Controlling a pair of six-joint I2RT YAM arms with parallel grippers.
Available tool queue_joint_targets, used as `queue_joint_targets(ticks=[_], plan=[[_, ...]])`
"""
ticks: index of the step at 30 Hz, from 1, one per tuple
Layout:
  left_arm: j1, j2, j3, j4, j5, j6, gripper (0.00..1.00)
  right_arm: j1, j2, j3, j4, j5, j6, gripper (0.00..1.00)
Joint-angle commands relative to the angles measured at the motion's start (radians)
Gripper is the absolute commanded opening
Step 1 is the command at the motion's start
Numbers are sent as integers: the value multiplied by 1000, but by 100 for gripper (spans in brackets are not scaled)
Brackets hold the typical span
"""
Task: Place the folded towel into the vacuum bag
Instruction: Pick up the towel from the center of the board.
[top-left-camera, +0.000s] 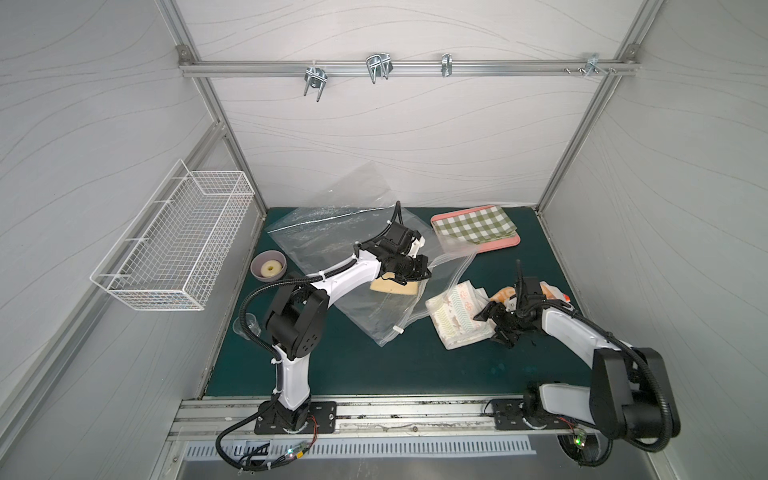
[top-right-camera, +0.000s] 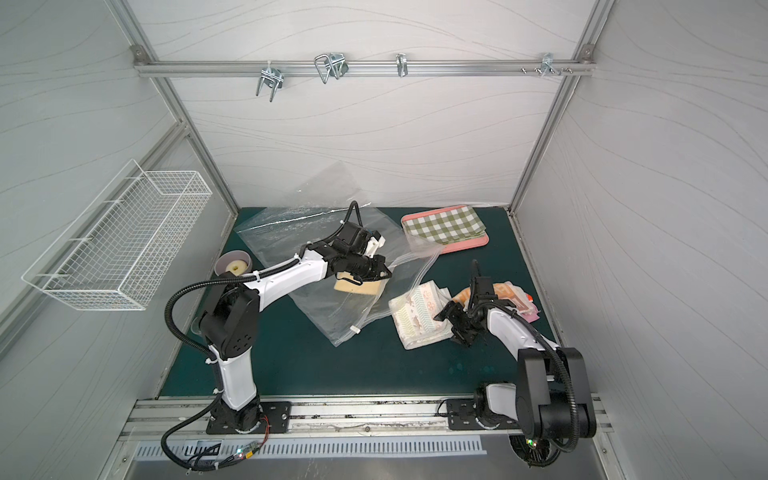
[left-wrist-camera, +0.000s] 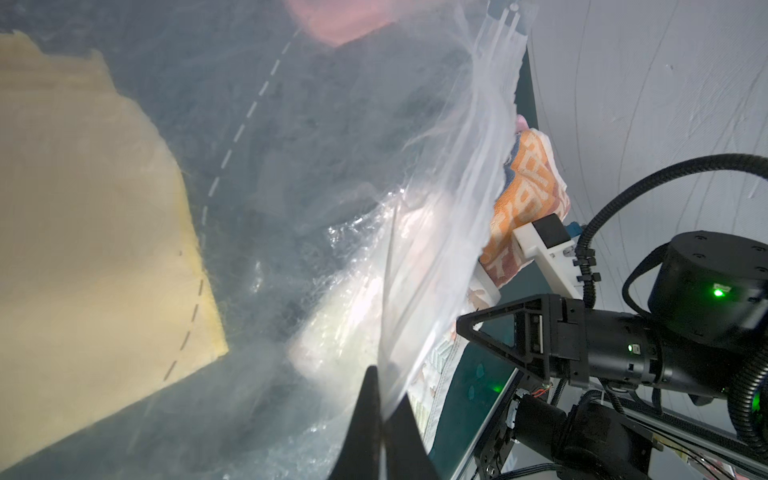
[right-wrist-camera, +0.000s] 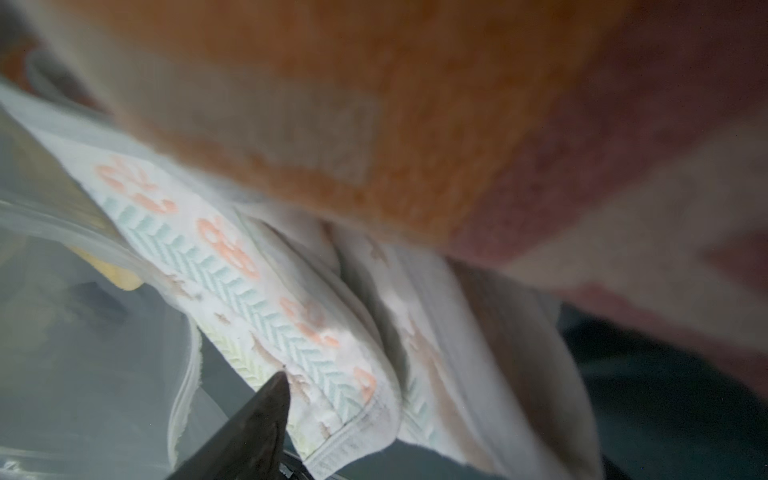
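Wire basket (top-left-camera: 166, 249), bowl (top-left-camera: 257, 262), pink tray (top-left-camera: 498, 246)

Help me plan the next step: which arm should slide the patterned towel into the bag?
Right, probably. The right gripper, open, is at the edge of the patterned towel; the left gripper is shut on the edge of the bag, seemingly holding its mouth open.

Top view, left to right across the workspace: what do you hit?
wire basket → bowl → vacuum bag → patterned folded towel → orange towel
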Motion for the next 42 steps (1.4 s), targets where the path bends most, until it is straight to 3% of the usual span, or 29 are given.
queue_joint_targets(ticks=[1, 9, 26, 29, 35, 36, 42], plan=[[-5, 47, 19, 8, -9, 10, 0, 17, 43, -72, 285, -68, 16, 78], [-16, 129, 19, -14, -31, 35, 0, 55, 71, -61, 447, -131, -9, 76], [-31, 290, 5, -12, -45, 65, 0, 200, 312, 30, 700, -116, 22, 72], [-31, 290, 3, -12, -37, 57, 0, 206, 347, 51, 728, -110, 29, 59], [-24, 244, 23, -27, -47, 52, 0, 204, 312, 35, 728, -83, 16, 4], [-19, 234, 27, -29, -49, 46, 0, 202, 293, 31, 714, -79, 8, 0], [28, 172, 66, -41, -35, 30, 0, 122, 68, 17, 482, -75, -61, 0]])
